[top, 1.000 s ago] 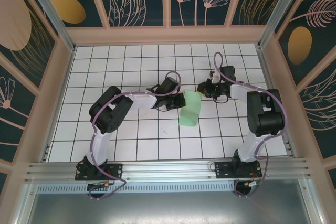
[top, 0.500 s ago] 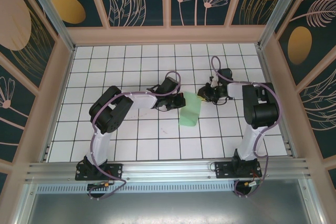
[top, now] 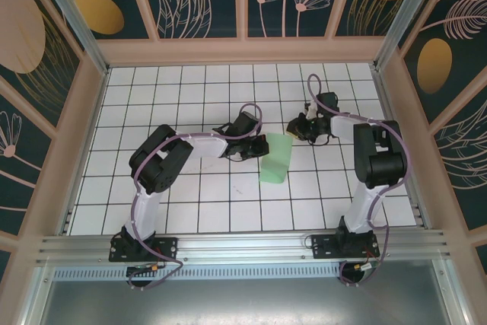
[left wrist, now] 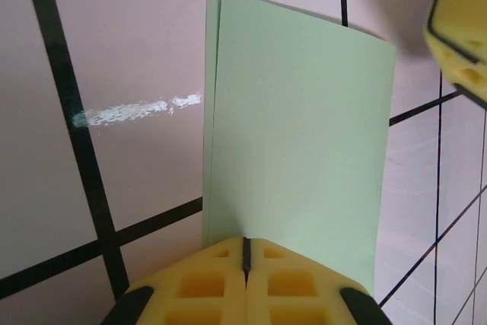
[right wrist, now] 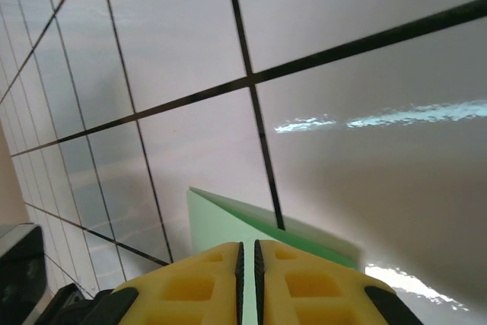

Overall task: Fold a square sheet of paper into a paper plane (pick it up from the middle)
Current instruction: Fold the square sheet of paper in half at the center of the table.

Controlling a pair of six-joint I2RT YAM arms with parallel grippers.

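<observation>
The left arm [top: 163,159] reached from its base across the gridded worktop [top: 190,203] toward the centre. The left pincer [top: 259,144] sat at the left long edge of the square sheet of paper [top: 275,159]. In the left wrist view its yellow pads [left wrist: 205,283] were pressed together with only a thin seam between them, and the near edge of the sheet met their tips. Whether the paper was caught between the pads could not be determined.

The sheet lay near the middle of the worktop, folded in half into a narrow rectangle. Its upper layer was slightly offset, so a thin strip of the lower layer showed along one long edge. A white smear [left wrist: 137,112] marked the worktop just beside that edge.

The right pincer [top: 295,129] was at the far right corner of the sheet. In the right wrist view its pads [right wrist: 194,283] were slightly apart, with the corner of the sheet showing just beyond their tips. They were not gripping it. The right arm [top: 377,161] bent back from that point to its base at the near edge.
</observation>
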